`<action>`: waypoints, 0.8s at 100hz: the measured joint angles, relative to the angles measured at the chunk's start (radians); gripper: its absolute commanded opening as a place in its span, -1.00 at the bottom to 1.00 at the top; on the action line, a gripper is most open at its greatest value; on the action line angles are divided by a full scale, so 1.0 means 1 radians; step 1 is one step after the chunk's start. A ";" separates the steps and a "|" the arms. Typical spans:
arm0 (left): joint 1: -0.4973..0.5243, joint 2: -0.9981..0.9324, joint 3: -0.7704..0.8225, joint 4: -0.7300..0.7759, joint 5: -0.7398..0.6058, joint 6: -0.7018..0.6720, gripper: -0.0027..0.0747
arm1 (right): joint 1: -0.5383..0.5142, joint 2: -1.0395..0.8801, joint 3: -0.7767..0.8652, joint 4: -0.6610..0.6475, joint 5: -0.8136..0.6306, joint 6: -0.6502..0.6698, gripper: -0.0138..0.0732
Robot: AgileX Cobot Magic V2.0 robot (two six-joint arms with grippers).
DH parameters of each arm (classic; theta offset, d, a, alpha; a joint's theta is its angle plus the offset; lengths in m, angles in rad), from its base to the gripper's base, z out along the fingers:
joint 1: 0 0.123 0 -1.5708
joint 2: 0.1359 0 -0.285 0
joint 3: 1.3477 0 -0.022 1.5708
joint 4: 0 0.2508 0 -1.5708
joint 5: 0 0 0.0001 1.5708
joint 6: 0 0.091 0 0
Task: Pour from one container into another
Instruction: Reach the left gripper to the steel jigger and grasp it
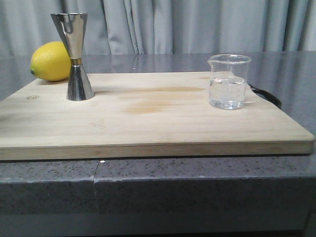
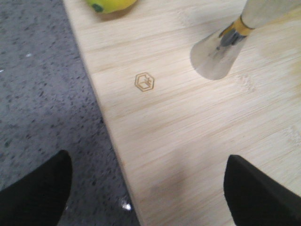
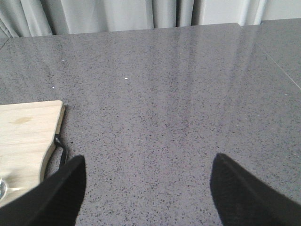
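Left gripper (image 2: pixel 146 193): jaws spread wide, nothing between them, hanging over the near left edge of the wooden cutting board (image 2: pixel 197 117) where it meets the grey speckled countertop (image 2: pixel 42 94); a small hexagonal logo (image 2: pixel 144 82) is burned into the board just ahead of it. Right gripper (image 3: pixel 148 188): jaws likewise wide apart and empty, above bare countertop off the board's right end. Steel jigger (image 1: pixel 75 56): upright on the board at about 10 o'clock from the board's centre in the front view, gold band at its waist. Lemon (image 1: pixel 50 61): just behind and left of the jigger. Glass beaker (image 1: pixel 228 81): upright at about 2 o'clock, part-filled with clear liquid, well apart from the jigger. Black handle loop (image 1: pixel 266 95): at the board's right end.
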 measured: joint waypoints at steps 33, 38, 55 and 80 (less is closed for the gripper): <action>0.132 0.203 -0.009 -0.521 0.246 0.765 0.63 | 0.000 0.000 0.000 0.000 -0.007 0.000 0.47; 0.118 0.220 -0.009 -0.548 0.252 0.837 0.63 | 0.000 0.000 0.000 0.000 -0.007 0.000 0.47; 0.069 0.278 -0.011 -0.628 0.260 1.041 0.63 | 0.000 0.000 0.000 0.000 -0.007 0.000 0.47; -0.007 0.358 -0.011 -0.828 0.260 1.277 0.63 | 0.000 0.000 0.000 0.002 -0.007 0.000 0.47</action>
